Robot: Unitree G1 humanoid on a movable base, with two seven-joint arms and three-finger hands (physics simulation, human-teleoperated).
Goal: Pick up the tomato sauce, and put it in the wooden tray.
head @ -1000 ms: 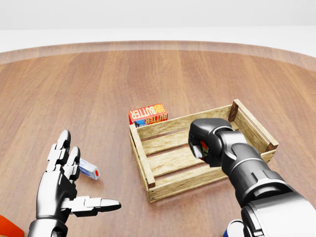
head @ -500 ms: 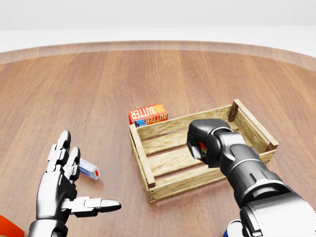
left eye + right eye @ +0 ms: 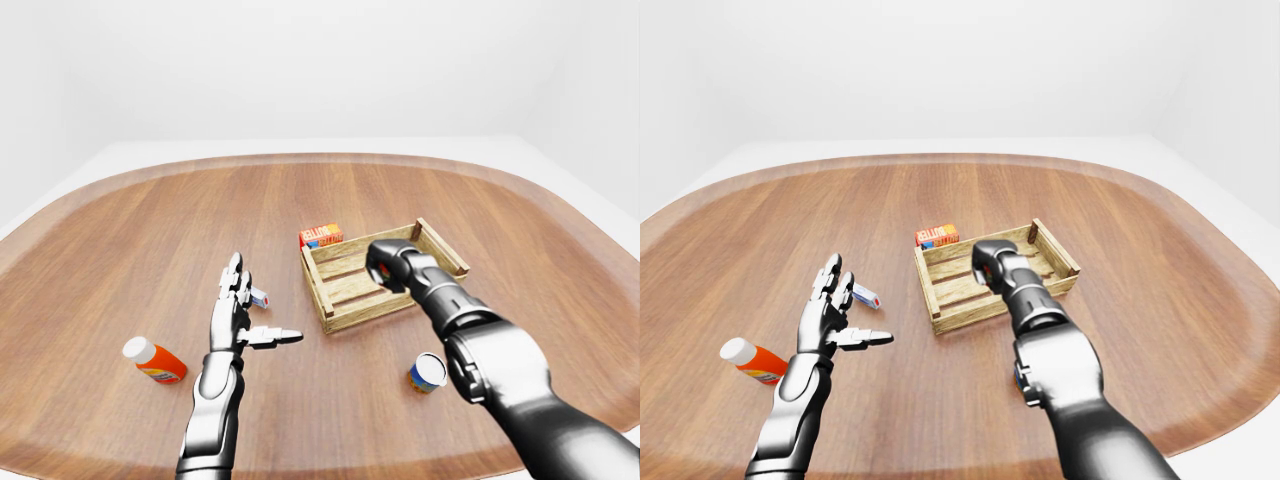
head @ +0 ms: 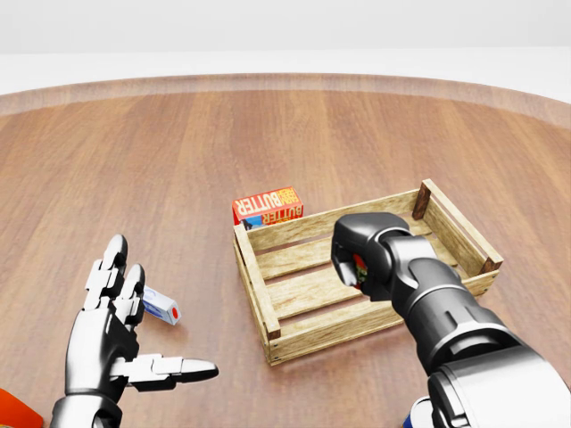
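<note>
My right hand [image 4: 355,260] hangs over the middle of the wooden tray [image 4: 252,274], curled into a fist. A small red patch of the tomato sauce [image 4: 360,264] shows between its fingers; the rest of it is hidden inside the hand. The tray is a slatted crate lying at the centre right of the head view. My left hand [image 4: 143,323] stands open at the lower left, fingers spread and thumb pointing right, holding nothing.
A red butter box [image 4: 268,206] lies against the tray's upper left corner. A small white and blue tube [image 4: 161,307] rests by my left hand. An orange bottle with a white cap [image 3: 155,362] lies lower left. A blue and yellow cup [image 3: 428,372] stands below the tray.
My right fist has crept slightly to the left over the tray, still closed on the red item. The left hand has not moved.
</note>
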